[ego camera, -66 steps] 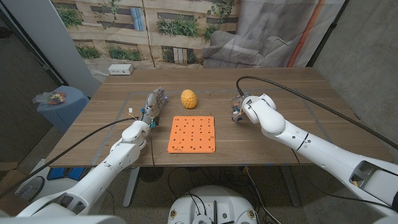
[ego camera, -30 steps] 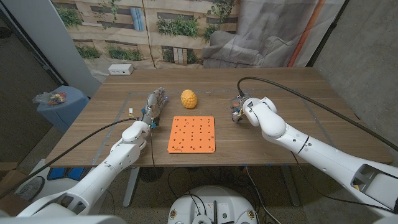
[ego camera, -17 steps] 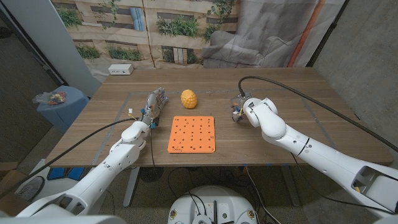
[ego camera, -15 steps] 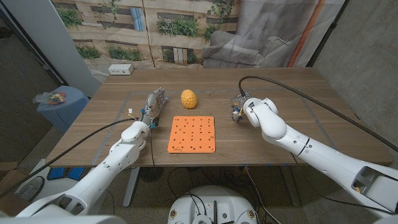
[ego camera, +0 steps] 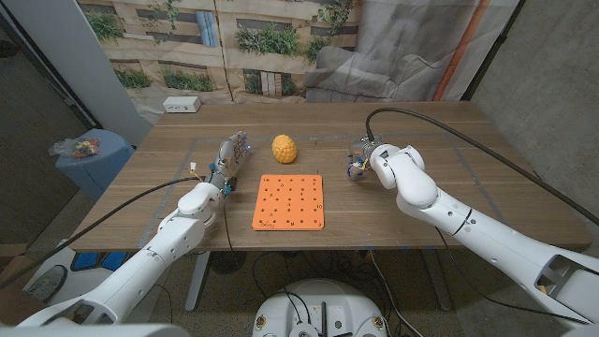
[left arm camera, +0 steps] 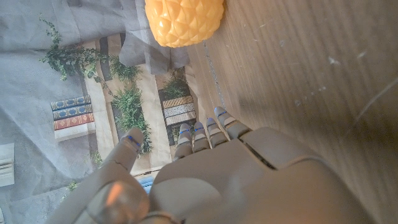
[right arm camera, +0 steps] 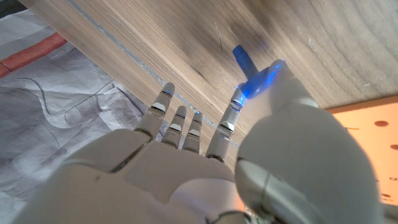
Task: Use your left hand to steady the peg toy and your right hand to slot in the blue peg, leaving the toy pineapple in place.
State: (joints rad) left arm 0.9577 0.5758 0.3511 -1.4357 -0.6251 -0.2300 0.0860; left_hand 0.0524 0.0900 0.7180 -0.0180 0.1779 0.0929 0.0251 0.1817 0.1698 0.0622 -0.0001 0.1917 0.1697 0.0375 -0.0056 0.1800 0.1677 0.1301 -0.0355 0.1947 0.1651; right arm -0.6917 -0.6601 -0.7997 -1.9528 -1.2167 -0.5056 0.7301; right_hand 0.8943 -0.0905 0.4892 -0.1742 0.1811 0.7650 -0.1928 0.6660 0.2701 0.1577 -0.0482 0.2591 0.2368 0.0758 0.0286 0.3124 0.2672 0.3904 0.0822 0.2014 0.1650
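Two hands of mine are on the wooden table [ego camera: 440,140], and the right one already has the blue peg in hand. Nearest me lies the flat square orange peg board [ego camera: 289,201], full of small holes, with nothing touching it. My left hand [ego camera: 230,155] sits just beside the board's far left corner, fingers straight and close together, holding nothing; in the left wrist view they [left arm camera: 205,132] reach toward the pineapple. My right hand [ego camera: 359,159] stands off the board's far right corner, apart from it. In the right wrist view its fingers [right arm camera: 180,124] are spread, and the short blue plastic peg [right arm camera: 245,62] is held above the wood between the index fingertip and the thumb tip, which glows blue beside it. The thumb touches the peg, and the hand is pinching it. Farthest off, the yellow toy pineapple [ego camera: 284,148] stands beyond the board's far edge, near my left fingertips.

My worry: a clumsy close could roll the peg away across the smooth wood. The unsteadied board would probably slide if I pushed a peg in now. And my left hand, moving over to brace it, could nudge the pineapple.
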